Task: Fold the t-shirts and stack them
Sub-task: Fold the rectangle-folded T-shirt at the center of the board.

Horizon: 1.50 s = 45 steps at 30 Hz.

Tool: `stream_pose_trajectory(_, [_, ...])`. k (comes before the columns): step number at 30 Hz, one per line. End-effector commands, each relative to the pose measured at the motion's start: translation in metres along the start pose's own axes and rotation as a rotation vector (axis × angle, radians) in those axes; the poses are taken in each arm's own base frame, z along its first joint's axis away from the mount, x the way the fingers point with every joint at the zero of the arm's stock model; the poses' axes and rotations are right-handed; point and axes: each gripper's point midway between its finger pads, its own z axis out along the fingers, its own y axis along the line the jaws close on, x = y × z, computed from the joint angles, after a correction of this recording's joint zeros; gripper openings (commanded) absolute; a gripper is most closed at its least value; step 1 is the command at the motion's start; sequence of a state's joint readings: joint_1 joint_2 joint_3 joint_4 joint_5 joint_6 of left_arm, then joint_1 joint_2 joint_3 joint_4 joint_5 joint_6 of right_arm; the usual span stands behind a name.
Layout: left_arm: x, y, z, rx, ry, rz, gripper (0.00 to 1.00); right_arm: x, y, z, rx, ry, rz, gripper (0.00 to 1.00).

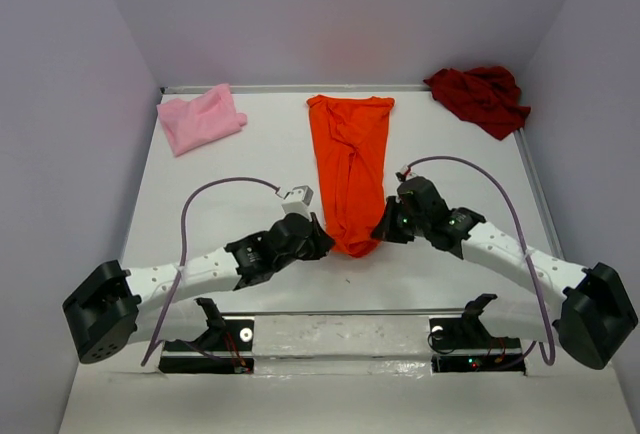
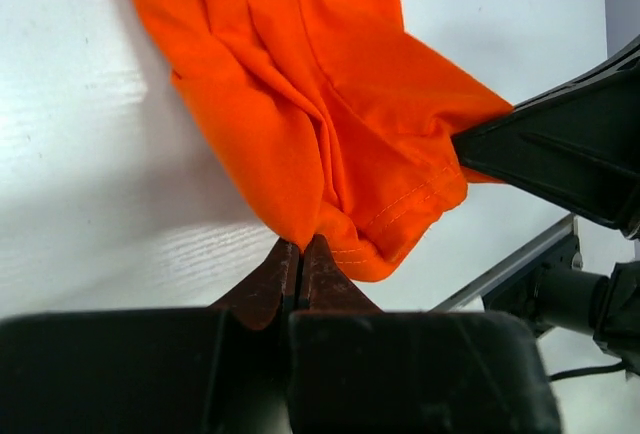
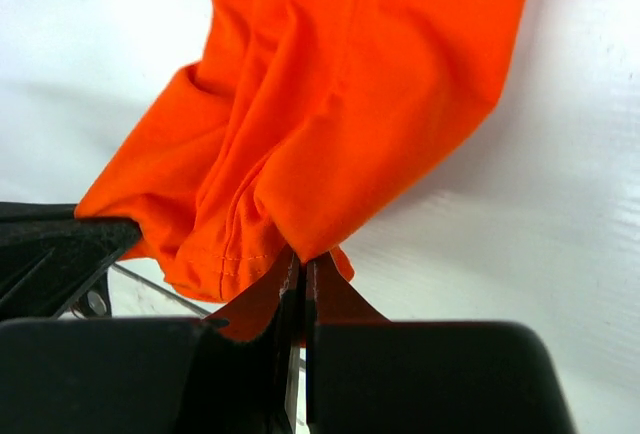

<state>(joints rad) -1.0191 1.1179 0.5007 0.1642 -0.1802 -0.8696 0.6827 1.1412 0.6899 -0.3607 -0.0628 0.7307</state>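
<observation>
The left tool [image 2: 300,259] and the right tool [image 3: 303,269] are each pinched tight on a corner of the orange t-shirt [image 1: 350,169], at its lower hem in the centre of the frame. I judge that lifting both corners evenly and level would carry the hem upward without bunching. The cloth is soft, matte and ridged with long creases on the smooth white surface [image 1: 230,204].

orange t-shirt [image 2: 330,104]: matt stitched cloth | table [image 2: 90,154]: glossy, faint grain | left claw [image 2: 300,259]: smooth dark plastic

Left arm [image 1: 190,272] and right arm [image 1: 510,249]: white links, black joints and bases, purple cable [image 1: 186,224] each; gripper fingers [image 2: 262,292] seem dark.
</observation>
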Motion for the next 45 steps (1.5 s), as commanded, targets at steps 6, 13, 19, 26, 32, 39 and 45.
stream_pose_trajectory(6, [-0.073, 0.005, -0.006, -0.096, -0.178, 0.060, 0.00, -0.071, 0.016, -0.016, 0.094, -0.222, -0.076, 0.00])
stream_pose_trajectory(13, [-0.122, 0.031, -0.010, -0.140, -0.275, 0.038, 0.00, -0.104, 0.018, -0.015, 0.172, -0.309, -0.111, 0.00])
stream_pose_trajectory(19, [-0.146, 0.025, 0.002, -0.143, -0.325, 0.058, 0.00, -0.118, 0.019, 0.007, 0.215, -0.316, -0.140, 0.00])
stream_pose_trajectory(26, [-0.161, 0.010, 0.038, -0.132, -0.299, 0.083, 0.00, -0.131, 0.016, 0.034, 0.279, -0.327, -0.155, 0.00])
stream_pose_trajectory(32, [-0.188, 0.012, 0.056, -0.167, -0.318, 0.109, 0.00, -0.153, 0.013, 0.045, 0.337, -0.378, -0.166, 0.00])
stream_pose_trajectory(39, [-0.222, 0.018, 0.074, -0.198, -0.347, 0.125, 0.00, -0.190, 0.012, 0.044, 0.413, -0.470, -0.184, 0.00])
stream_pose_trajectory(45, [-0.247, 0.025, 0.088, -0.214, -0.366, 0.121, 0.00, -0.219, 0.010, 0.043, 0.458, -0.526, -0.181, 0.00])
